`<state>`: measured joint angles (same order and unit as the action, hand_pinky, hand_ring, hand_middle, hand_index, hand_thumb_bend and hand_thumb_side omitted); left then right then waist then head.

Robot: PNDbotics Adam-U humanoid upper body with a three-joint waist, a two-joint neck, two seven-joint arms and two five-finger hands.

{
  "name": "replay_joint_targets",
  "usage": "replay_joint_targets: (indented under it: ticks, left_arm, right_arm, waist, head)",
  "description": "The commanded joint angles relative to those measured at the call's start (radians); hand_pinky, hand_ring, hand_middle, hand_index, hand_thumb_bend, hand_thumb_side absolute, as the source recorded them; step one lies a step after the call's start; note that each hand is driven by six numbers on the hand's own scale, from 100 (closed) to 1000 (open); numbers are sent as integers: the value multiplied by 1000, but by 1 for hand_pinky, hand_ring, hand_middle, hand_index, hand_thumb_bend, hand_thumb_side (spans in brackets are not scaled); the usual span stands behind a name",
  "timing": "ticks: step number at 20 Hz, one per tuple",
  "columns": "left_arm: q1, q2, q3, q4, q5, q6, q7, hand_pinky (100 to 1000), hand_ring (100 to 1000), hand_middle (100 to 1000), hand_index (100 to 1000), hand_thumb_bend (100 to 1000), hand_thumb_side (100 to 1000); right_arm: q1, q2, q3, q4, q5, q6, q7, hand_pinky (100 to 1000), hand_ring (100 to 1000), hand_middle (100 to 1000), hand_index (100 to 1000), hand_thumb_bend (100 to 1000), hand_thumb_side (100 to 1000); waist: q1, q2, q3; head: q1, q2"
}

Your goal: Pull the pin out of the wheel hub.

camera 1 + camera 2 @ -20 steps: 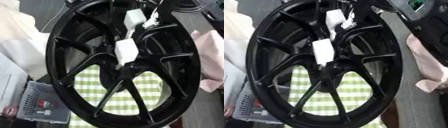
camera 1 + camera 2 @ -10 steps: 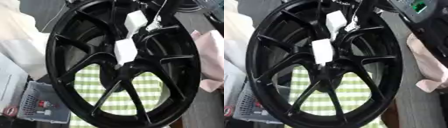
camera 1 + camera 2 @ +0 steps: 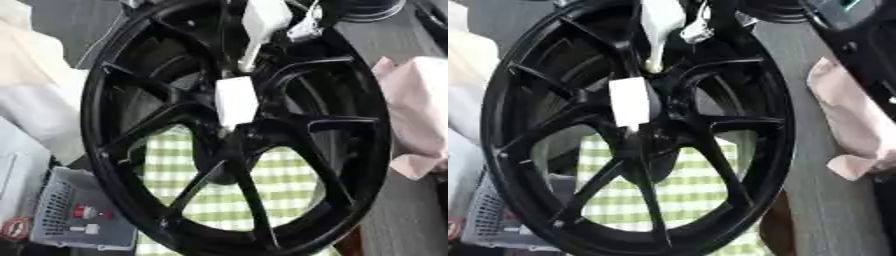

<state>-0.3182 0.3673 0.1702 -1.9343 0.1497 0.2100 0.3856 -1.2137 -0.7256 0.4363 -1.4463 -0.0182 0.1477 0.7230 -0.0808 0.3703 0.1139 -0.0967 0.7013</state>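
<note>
Little moved: white pin [image 3: 236, 100] on wheel hub [image 3: 229, 145]; right hand [image 3: 306, 27] above, fingers unclear.

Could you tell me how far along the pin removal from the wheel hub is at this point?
Nothing looks finished yet. The black wheel stands upright over the green checked cloth, and a white block sits at its hub. A white piece near the upper rim tapers down toward the hub, with a small metallic part beside it. I cannot make out a hand gripping anything, so the pull seems left to do.
</note>
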Motion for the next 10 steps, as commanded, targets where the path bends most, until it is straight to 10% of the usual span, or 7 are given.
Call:
replay_joint_targets:
  ticks: [1, 5, 10]
  left_arm:
    - [-1, 9, 13, -15, -1, -1, 0, 583, 587, 520, 668, 738, 466]
    - [7, 17, 20, -16, -4, -2, 8, 583, 586, 520, 668, 736, 465]
    - [12, 25, 30, -18, -5, -2, 20, 583, 585, 519, 668, 738, 467]
  right_arm:
    - [-22, -63, -67, -26, -50, 16, -25, 756, 542, 435, 563, 265, 127]
    - [65, -193, -176, -89, -141, 24, -110, 758, 544, 445, 568, 257, 134]
    - [374, -407, -383, -221, -309, 4, -322, 758, 549, 458, 583, 260, 151]
  waist:
    - [10, -37, -7]
    - [13, -41, -29]
    - [35, -37, -52]
  head:
    - [0, -6]
    - [15, -3]
    - [37, -25]
